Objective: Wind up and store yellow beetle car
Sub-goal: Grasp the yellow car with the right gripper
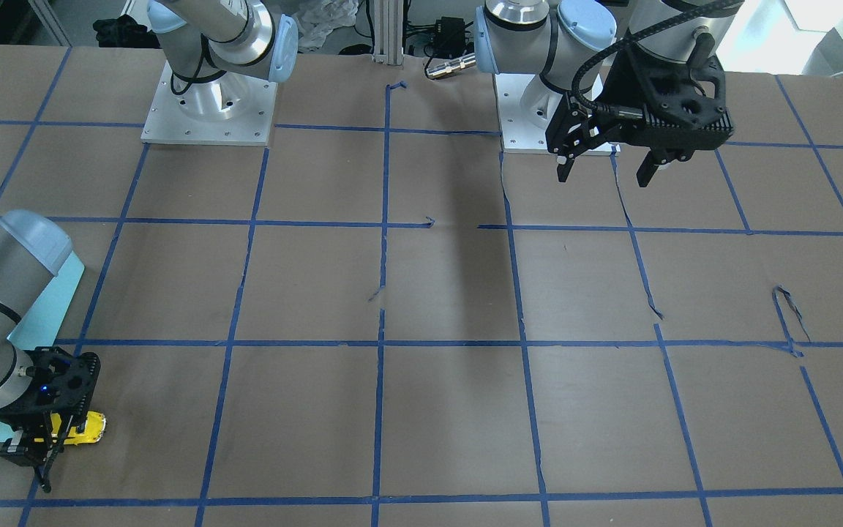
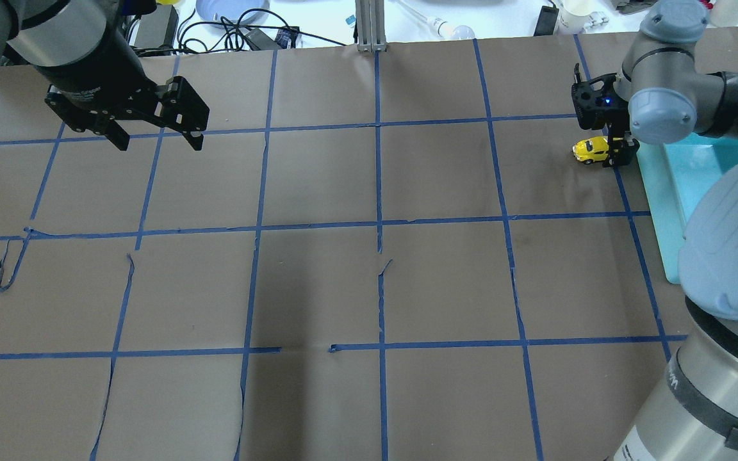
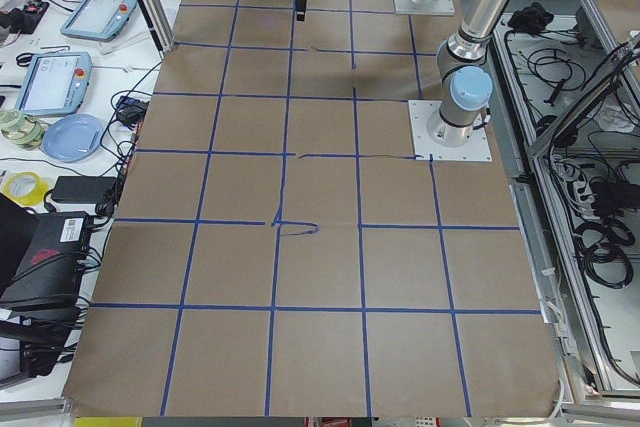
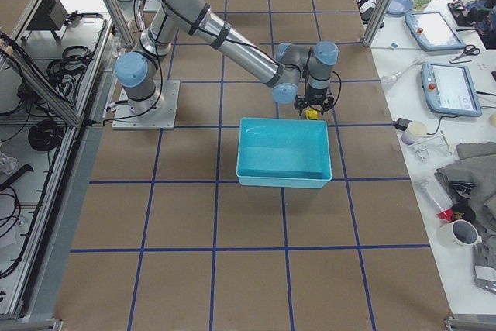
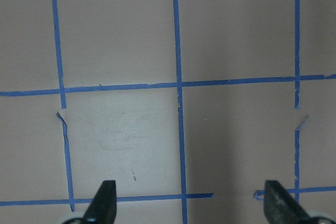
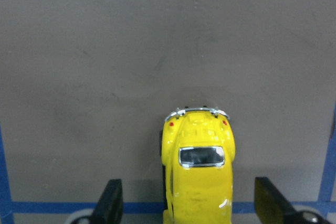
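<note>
The yellow beetle car [image 6: 197,174] stands on the brown paper, over a blue tape line, close to the teal bin. It also shows in the overhead view [image 2: 589,149] and the front view [image 1: 83,429]. My right gripper [image 6: 189,209] is low over it and open. Its fingers [image 6: 111,203] stand on either side of the car with gaps, not touching. My left gripper [image 2: 154,137] is open and empty, held high over the far left part of the table; its fingertips [image 5: 105,198] frame bare paper.
The teal bin [image 2: 683,173] sits just beside the car at the table's right side, empty in the right exterior view [image 4: 283,153]. The table is covered in brown paper with a blue tape grid [image 2: 378,224]. Cables and clutter lie beyond the far edge.
</note>
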